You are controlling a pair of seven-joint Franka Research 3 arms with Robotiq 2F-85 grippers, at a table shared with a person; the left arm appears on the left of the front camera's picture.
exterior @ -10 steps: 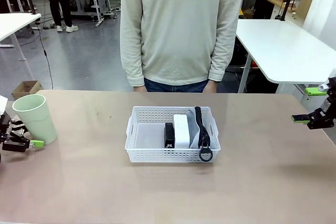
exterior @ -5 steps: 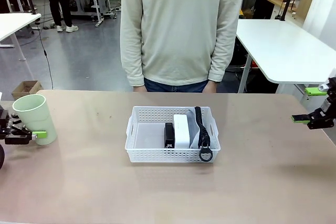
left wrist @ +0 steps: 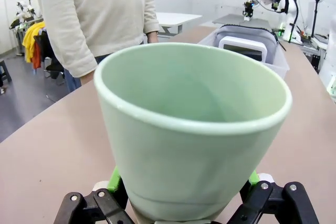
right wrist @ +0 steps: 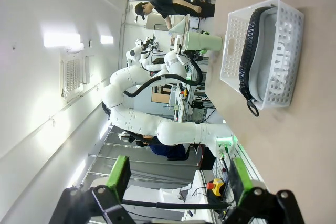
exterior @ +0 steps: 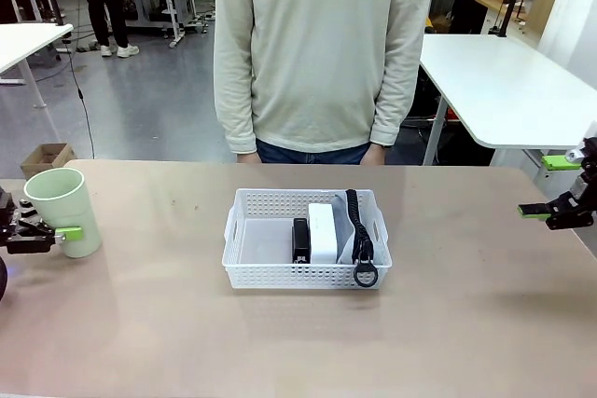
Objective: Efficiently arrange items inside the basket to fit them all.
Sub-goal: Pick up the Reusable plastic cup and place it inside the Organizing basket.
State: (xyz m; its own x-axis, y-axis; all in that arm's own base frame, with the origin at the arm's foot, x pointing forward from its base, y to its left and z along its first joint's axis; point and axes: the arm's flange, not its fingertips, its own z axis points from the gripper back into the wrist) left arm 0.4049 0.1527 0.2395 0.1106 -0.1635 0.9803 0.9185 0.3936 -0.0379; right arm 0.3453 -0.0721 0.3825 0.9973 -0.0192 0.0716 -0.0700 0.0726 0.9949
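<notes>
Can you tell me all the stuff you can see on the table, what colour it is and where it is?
basket: one, white with little holes, middle of the table.
stapler: one, black, inside the basket, left of the box.
box: one, white, inside the basket, in the middle.
pouch: one, grey, standing along the basket's right wall.
strap: one, black, on the pouch, its ring hanging over the near rim.
cup: one, pale green, upright at the table's left end.
table: one, light brown.
person: one, cream sweater, standing at the far side.
left pincer: black with green pads, gripping the cup low down.
right pincer: black with green pads, open, at the right edge, holding nothing.
</notes>
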